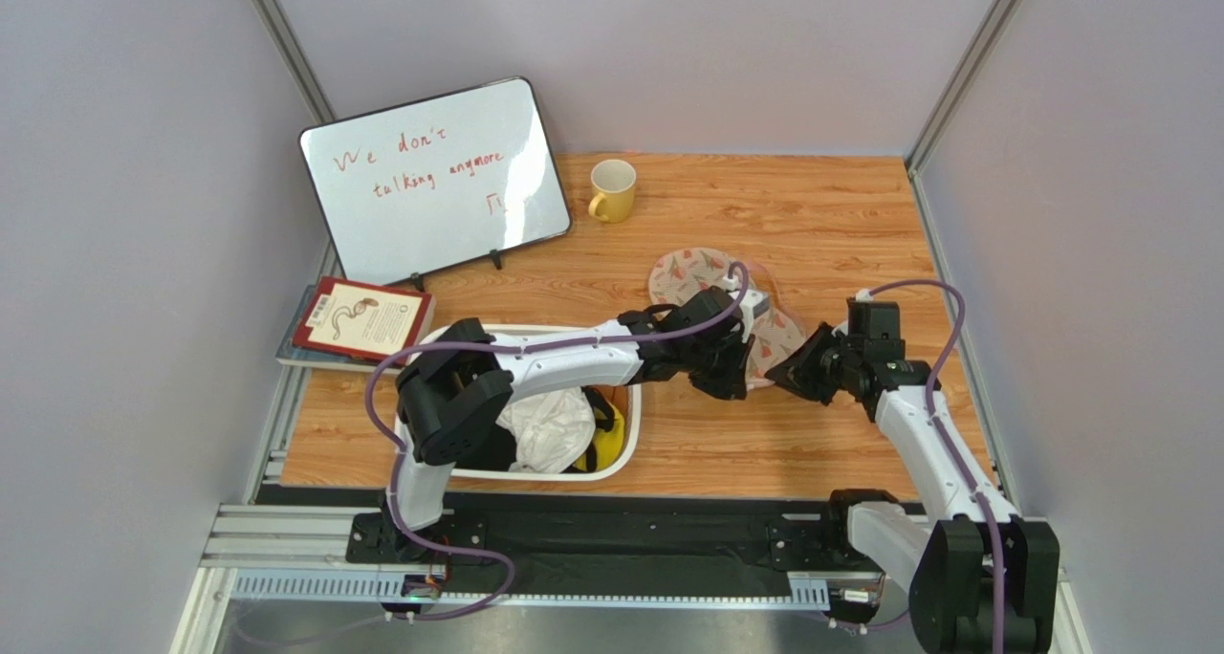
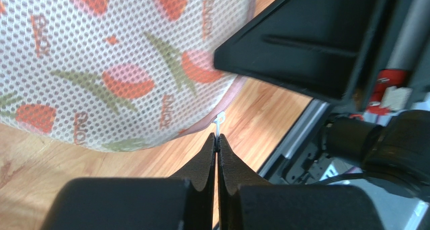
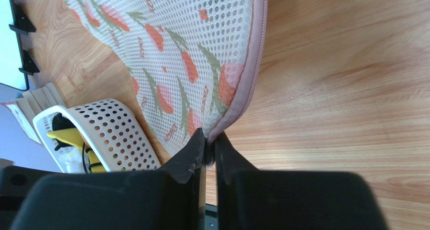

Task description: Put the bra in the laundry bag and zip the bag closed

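Top external: grey-walled wood table (image 1: 848,224), left claw (image 2: 218,139), right claw (image 3: 209,140) tight on laundry bag (image 1: 690,274)

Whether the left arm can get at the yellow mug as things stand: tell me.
Probably not yet. The left gripper is shut on the laundry bag's zip pull, so it must let go first. Nothing stands between the bag and the yellow mug, though the mug sits far off.

1 bag (image 1: 690,273), 1 mug (image 1: 612,190), 1 basket (image 1: 634,432)
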You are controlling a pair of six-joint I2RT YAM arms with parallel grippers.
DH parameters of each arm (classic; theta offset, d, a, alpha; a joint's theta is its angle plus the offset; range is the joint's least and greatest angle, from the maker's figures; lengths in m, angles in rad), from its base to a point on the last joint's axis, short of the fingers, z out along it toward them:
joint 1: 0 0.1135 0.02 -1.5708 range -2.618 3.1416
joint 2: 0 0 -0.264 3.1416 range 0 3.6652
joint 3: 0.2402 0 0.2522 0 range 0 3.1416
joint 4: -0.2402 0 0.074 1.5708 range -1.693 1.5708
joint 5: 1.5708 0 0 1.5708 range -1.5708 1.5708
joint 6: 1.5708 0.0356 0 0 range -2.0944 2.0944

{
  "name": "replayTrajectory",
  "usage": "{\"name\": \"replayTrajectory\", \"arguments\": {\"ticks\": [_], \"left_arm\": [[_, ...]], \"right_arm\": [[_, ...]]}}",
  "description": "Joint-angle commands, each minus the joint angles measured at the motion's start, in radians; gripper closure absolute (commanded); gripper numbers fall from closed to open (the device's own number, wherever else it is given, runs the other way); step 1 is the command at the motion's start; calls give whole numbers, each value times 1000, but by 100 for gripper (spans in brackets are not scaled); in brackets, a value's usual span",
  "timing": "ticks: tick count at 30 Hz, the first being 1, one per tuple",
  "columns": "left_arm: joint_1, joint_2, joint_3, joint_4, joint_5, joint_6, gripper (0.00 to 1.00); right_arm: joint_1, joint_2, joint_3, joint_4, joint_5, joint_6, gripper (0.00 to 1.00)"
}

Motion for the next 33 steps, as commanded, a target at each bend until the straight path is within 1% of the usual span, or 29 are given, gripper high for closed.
{"name": "replayTrajectory", "arguments": {"ticks": [1, 3, 6, 8, 9, 11, 12, 13, 14, 15, 16, 18, 20, 21, 22, 23, 24, 26, 27, 28, 30, 31, 32, 33], "left_arm": [[1, -63, -88, -3, -64, 14, 100], [2, -84, -144, -20, -127, 12, 100], [4, -117, -199, -52, -179, 18, 100], [4, -138, -214, -66, -234, 28, 100], [3, -141, -208, -78, -241, 32, 100], [3, -138, -175, -108, -233, 51, 100], [-1, -137, -162, -114, -224, 54, 100], [-2, -134, -152, -118, -210, 60, 100], [-5, -135, -136, -117, -187, 72, 96], [-17, -140, -132, -103, -187, 80, 81], [-27, -153, -130, -97, -187, 87, 73], [-42, -170, -118, -91, -190, 101, 63], [-59, -199, -107, -91, -190, 106, 60], [-63, -212, -104, -94, -189, 109, 57], [-70, -238, -104, -97, -187, 109, 47], [-76, -255, -109, -94, -187, 109, 35], [-79, -273, -115, -95, -187, 106, 29], [-89, -340, -154, -83, -199, 97, 27], [-91, -368, -174, -60, -202, 91, 24], [-91, -424, -222, -50, -207, 72, 23], [-94, -480, -274, -13, -207, 52, 19], [-96, -538, -332, 1, -209, 36, 18], [-96, -569, -363, 13, -219, 25, 18], [-97, -600, -398, 42, -225, 16, 16]], "right_arm": [[3, 49, 35, 44, -21, -13, 100], [-9, 70, 48, 47, -38, -51, 100], [-44, 90, 56, 35, -47, -94, 100], [-57, 95, 55, 34, -52, -111, 100], [-59, 96, 58, 32, -47, -117, 100], [-55, 99, 64, 28, -49, -146, 83], [-43, 107, 77, 18, -41, -160, 69], [-34, 112, 90, -20, -6, -171, 64], [-25, 115, 97, -37, 11, -180, 60], [-10, 113, 102, -48, 28, -192, 55], [-6, 110, 101, -70, 60, -189, 53], [3, 78, 95, -80, 84, -166, 50], [71, 43, 117, -124, 163, -149, 48], [96, 32, 130, -149, 196, -131, 31], [121, 21, 151, -181, 253, -126, 30], [179, 3, 159, -195, 278, -120, 30], [211, -2, 168, -225, 325, -116, 29], [285, -25, 193, -264, 386, -94, 28], [303, -35, 196, -285, 413, -88, 28], [317, -51, 197, -290, 422, -76, 27], [337, -103, 188, -289, 425, -73, 26], [337, -120, 182, -288, 418, -71, 3], [342, -144, 176, -281, 408, -68, 0], [343, -154, 164, -266, 399, -69, 0]]}}
